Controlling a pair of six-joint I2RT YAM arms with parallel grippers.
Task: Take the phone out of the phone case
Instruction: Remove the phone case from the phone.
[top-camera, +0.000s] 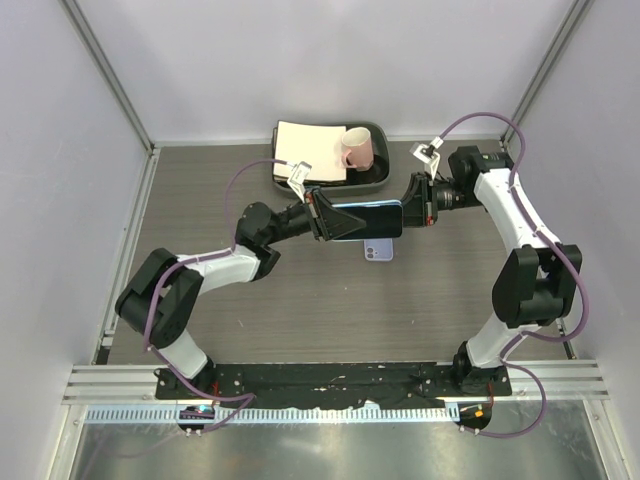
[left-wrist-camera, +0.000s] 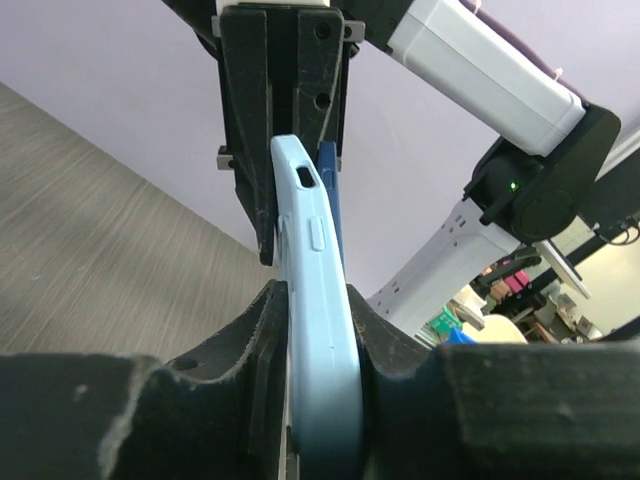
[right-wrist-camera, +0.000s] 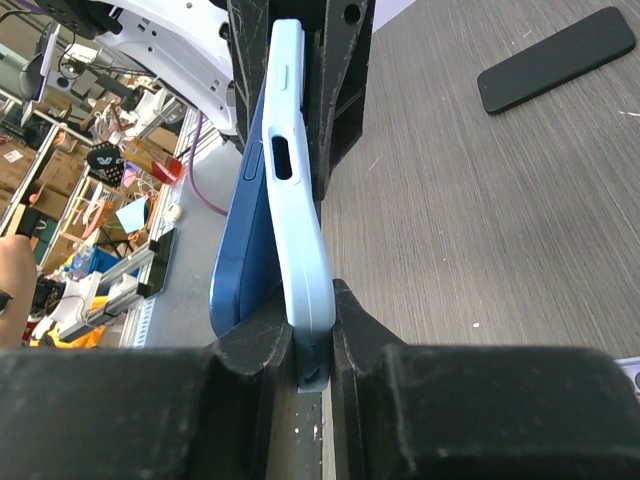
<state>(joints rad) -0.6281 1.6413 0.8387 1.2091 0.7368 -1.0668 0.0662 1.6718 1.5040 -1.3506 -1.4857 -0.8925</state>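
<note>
The left hand (top-camera: 340, 219) and right hand (top-camera: 404, 217) are each clamping an end of the light-blue phone case (left-wrist-camera: 320, 320) above the tabletop (top-camera: 300, 300), the dark-blue phone (right-wrist-camera: 238, 260) bulging from it along one side.

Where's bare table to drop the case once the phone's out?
Widest bare patch: near-centre table, between the base plate and the lavender item. Also back-left, between tray and wall. Crowded: mid-table, where left hand and right hand clamp the cased phone above that item; the tray holds mug and paper.
</note>
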